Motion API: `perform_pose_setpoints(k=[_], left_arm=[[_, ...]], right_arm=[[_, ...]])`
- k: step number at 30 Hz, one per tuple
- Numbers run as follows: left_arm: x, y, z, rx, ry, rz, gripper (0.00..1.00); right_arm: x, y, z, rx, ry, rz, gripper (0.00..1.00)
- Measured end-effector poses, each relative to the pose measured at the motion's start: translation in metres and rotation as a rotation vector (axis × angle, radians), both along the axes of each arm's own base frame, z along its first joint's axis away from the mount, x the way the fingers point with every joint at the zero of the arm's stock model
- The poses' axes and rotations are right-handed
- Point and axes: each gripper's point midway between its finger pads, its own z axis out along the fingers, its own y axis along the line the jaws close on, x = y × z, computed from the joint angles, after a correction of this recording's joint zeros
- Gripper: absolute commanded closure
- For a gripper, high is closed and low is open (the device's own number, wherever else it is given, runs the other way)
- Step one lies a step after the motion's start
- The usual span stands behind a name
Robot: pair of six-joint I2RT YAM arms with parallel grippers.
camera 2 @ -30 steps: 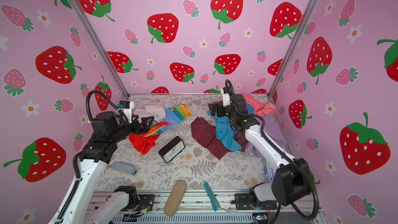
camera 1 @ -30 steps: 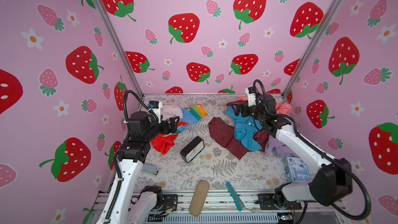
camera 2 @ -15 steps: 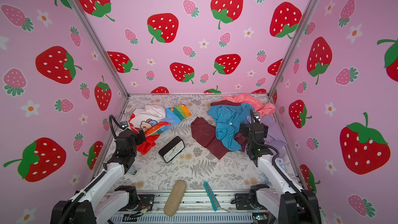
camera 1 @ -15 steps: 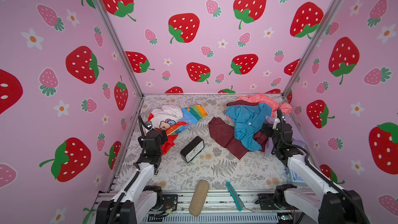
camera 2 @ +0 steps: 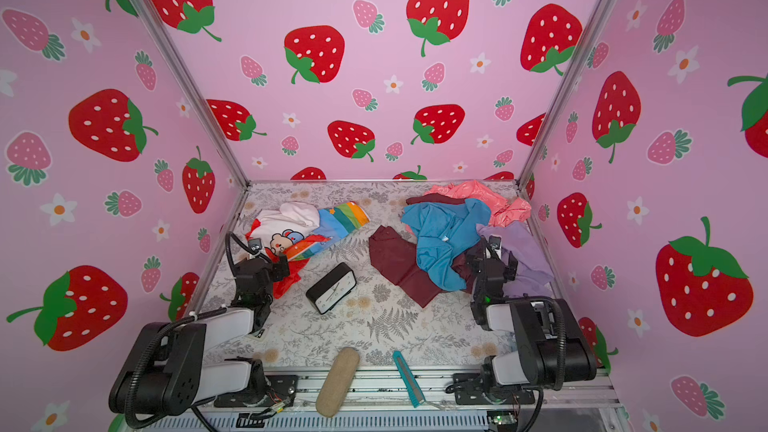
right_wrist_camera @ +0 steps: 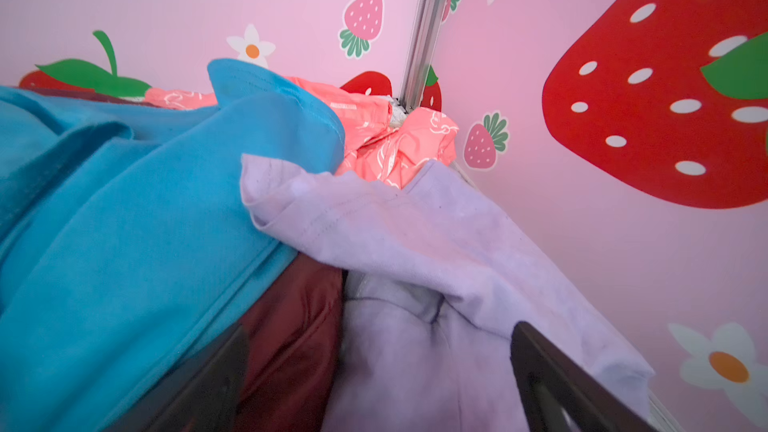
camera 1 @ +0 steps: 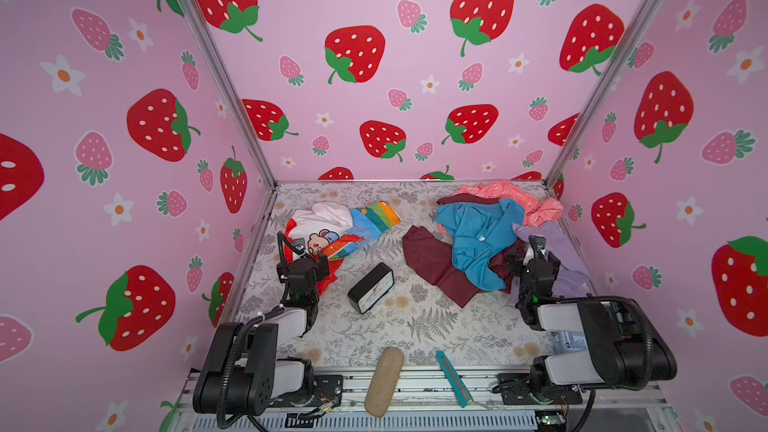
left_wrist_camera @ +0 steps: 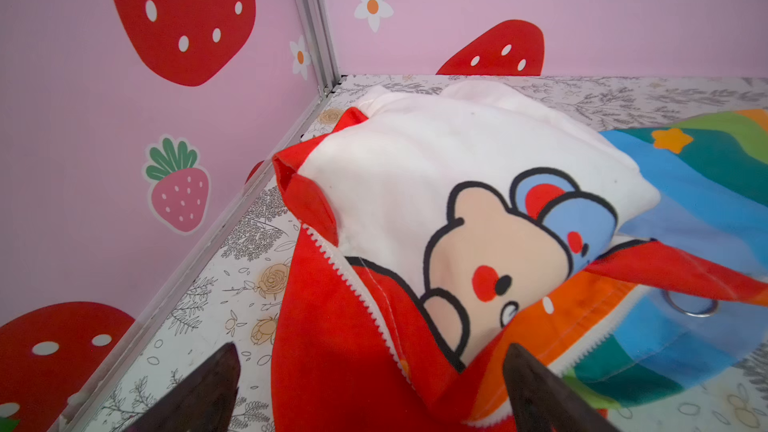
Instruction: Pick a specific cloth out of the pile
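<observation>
In both top views the cloth (camera 1: 332,226) (camera 2: 299,224) lies at the table's far left. It is well apart from the pile (camera 1: 478,238) (camera 2: 442,238) at far right, with a black clock (camera 1: 371,288) (camera 2: 331,288) nearer the front between them. My left gripper (camera 1: 320,265) sits at the cloth's red edge, and my right gripper (camera 1: 528,253) at the pile's near side.

In my left wrist view, my jaws stand spread with the cloth's (left_wrist_camera: 415,184) red panel between them, not pinched.

In my right wrist view, my jaws stand spread over the pile's (right_wrist_camera: 124,201) maroon and lilac folds.
</observation>
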Motion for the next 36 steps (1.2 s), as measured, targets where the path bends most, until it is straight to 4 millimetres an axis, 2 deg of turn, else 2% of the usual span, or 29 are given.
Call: perform_pose_setpoints(k=[9, 11, 20, 25, 30, 33, 36], left_arm=[[0.006, -0.012, 0.006, -0.002, -0.025, -0.083, 0.01], [0.007, -0.016, 0.007, -0.002, -0.025, -0.106, 0.01], [0.011, -0.034, 0.013, -0.059, -0.063, -0.199, 0.01], [0.017, -0.042, -0.016, -0.101, -0.005, -0.239, 0.01], [0.019, -0.042, -0.043, -0.124, 0.051, -0.233, 0.01], [0.035, -0.041, -0.037, -0.137, 0.064, -0.236, 0.01], [0.056, -0.038, -0.015, -0.157, 0.021, -0.248, 0.01]], right_arm=[[0.009, 0.008, -0.002, -0.001, -0.047, 0.047, 0.0], [0.01, 0.009, -0.008, -0.003, -0.028, 0.055, 0.0], [0.011, 0.01, -0.006, 0.002, -0.037, 0.067, 0.0], [0.011, 0.011, -0.006, 0.002, -0.037, 0.069, 0.0], [0.011, 0.011, -0.006, 0.003, -0.037, 0.071, 0.0], [0.011, 0.011, -0.006, 0.003, -0.037, 0.072, 0.0], [0.011, 0.011, -0.006, 0.003, -0.037, 0.073, 0.0]])
